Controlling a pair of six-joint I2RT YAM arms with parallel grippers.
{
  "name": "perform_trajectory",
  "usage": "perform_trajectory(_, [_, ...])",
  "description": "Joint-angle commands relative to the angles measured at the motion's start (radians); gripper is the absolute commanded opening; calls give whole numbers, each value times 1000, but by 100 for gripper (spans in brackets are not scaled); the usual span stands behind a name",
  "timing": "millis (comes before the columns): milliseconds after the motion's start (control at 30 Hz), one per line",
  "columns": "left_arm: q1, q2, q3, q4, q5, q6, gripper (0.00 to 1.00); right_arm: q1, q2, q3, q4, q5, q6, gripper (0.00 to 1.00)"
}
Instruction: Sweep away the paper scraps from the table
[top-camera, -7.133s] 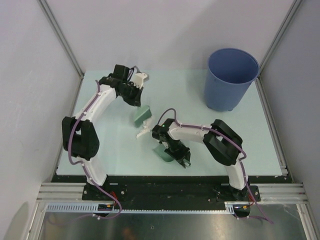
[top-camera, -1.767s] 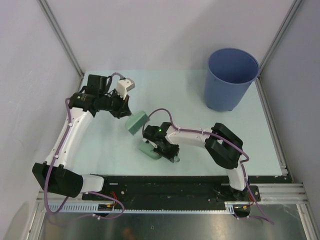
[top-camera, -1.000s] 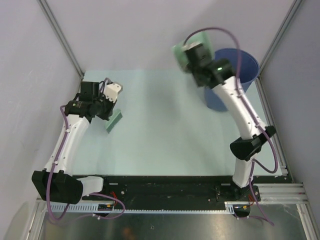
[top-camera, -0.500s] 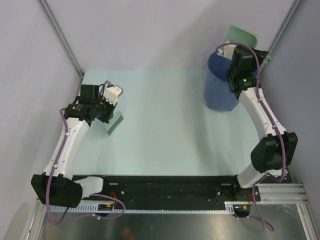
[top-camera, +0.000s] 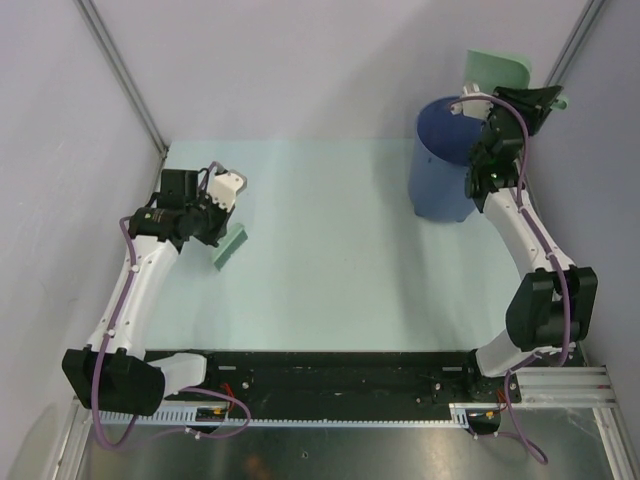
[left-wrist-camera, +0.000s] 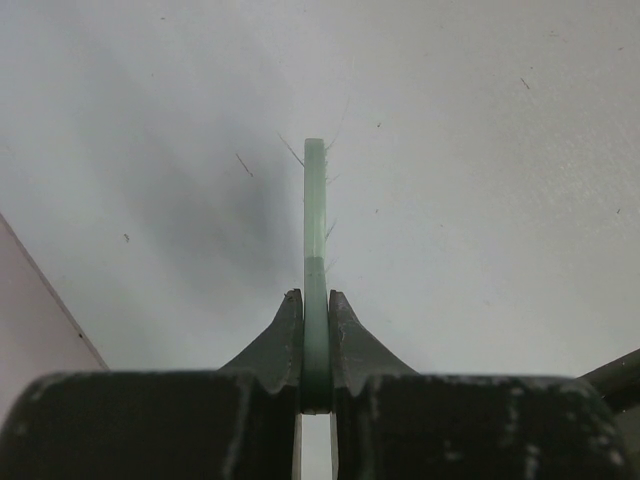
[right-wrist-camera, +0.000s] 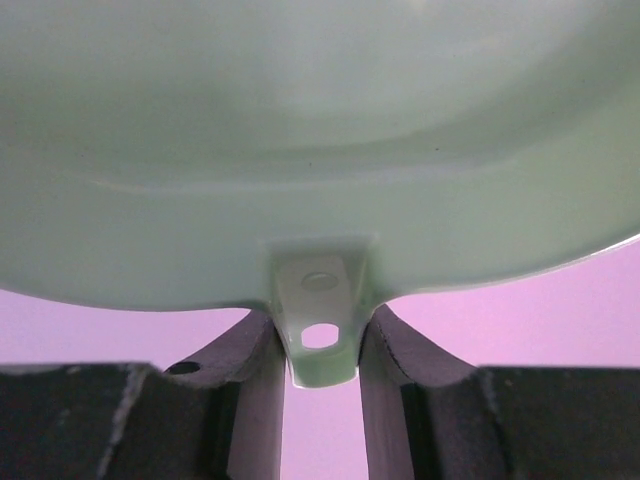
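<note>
No paper scraps show on the table (top-camera: 330, 250) in any view. My left gripper (top-camera: 222, 226) is shut on the pale green brush (top-camera: 230, 246), which hangs edge-down above the table's left side; the left wrist view shows the brush (left-wrist-camera: 315, 230) end-on between my fingers (left-wrist-camera: 286, 335). My right gripper (top-camera: 508, 100) is shut on the handle tab (right-wrist-camera: 320, 325) of the pale green dustpan (top-camera: 495, 72) and holds it tipped up high over the blue bin (top-camera: 450, 160). The dustpan (right-wrist-camera: 320, 150) fills the right wrist view, and its inside shows.
The blue bin stands at the table's far right corner. Grey walls with metal posts enclose the back and sides. A black and metal rail (top-camera: 340, 365) runs along the near edge, where both arm bases sit.
My right arm carried the dustpan from the table's middle up to the bin and has tipped it higher above the rim. My left arm drew the brush back to the left and now holds still.
</note>
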Motion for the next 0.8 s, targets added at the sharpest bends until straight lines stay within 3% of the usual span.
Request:
perform_trajectory(0, [2, -35, 10, 28, 33, 2, 0, 101, -69, 126, -40, 75, 158, 0])
perform_trajectory(33, [2, -32, 18, 30, 36, 0, 0, 132, -75, 181, -241, 115, 356, 0])
perform_trajectory(100, [2, -30, 28, 30, 45, -13, 0, 245, -87, 297, -542, 114, 587, 0])
perform_trajectory(133, [2, -30, 38, 30, 48, -18, 0, 280, -92, 322, -620, 100, 774, 0])
perform_trajectory(333, [2, -32, 68, 30, 48, -46, 0, 570, -46, 472, -1220, 19, 1304, 0])
perform_trajectory(400, [2, -29, 73, 30, 45, -50, 0, 606, 23, 500, -1413, -46, 1511, 0])
perform_trajectory(500, [2, -27, 78, 30, 42, -52, 0, 644, 143, 542, -1602, -188, 1737, 0])
perform_trajectory(600, [2, -27, 81, 30, 42, -53, 0, 635, 239, 533, -1693, -427, 1889, 0])
perform_trajectory(667, [2, -27, 76, 30, 44, -55, 0, 608, 299, 428, -1650, -596, 1933, 0])
perform_trajectory(767, [2, -27, 67, 30, 50, -53, 0, 584, 358, 347, -1604, -693, 1955, 0])
